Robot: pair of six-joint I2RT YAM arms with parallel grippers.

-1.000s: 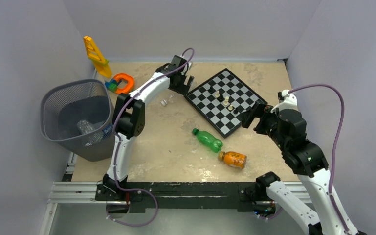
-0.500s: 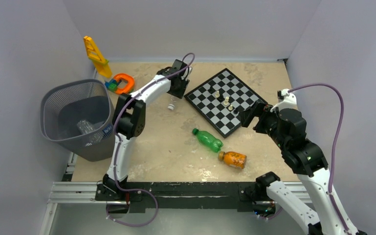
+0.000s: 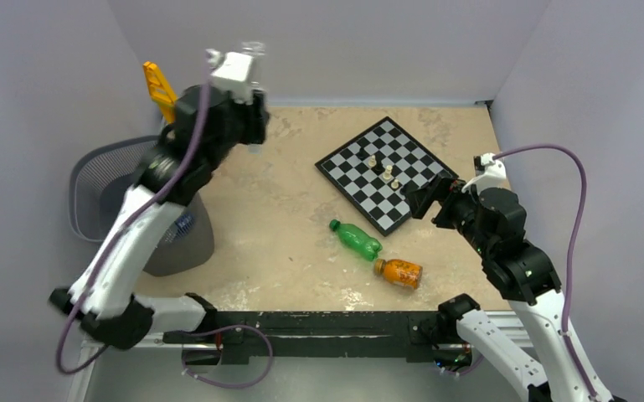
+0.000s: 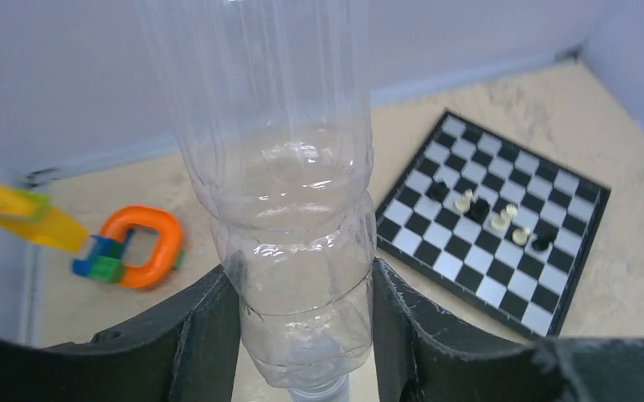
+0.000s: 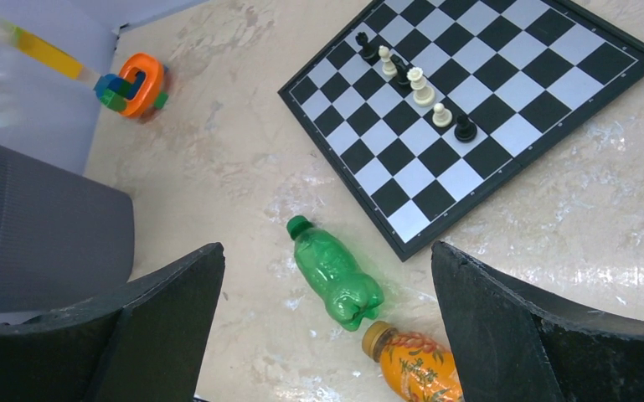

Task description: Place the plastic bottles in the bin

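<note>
A clear plastic bottle (image 4: 297, 243) is pinched cap-down between my left gripper's (image 4: 306, 335) fingers, so the left gripper is shut on it. In the top view the left arm is raised high over the table's far left, beside the bin (image 3: 92, 172), a dark grey mesh basket that the arm partly hides. A green bottle (image 3: 356, 239) and a short orange bottle (image 3: 399, 272) lie on the table near the front. My right gripper (image 5: 325, 249) hangs open by the chessboard's right corner, tilted towards the green and orange bottles; it touches neither.
A chessboard (image 3: 360, 167) with several pieces lies at the centre right. An orange ring toy (image 4: 138, 247) and a yellow toy (image 3: 159, 88) sit at the far left by the back wall. Grey walls close the table on three sides.
The left gripper closed on the clear bottle beside the chessboard, lifted it high and swung left towards the bin. The right arm has stayed in place.
</note>
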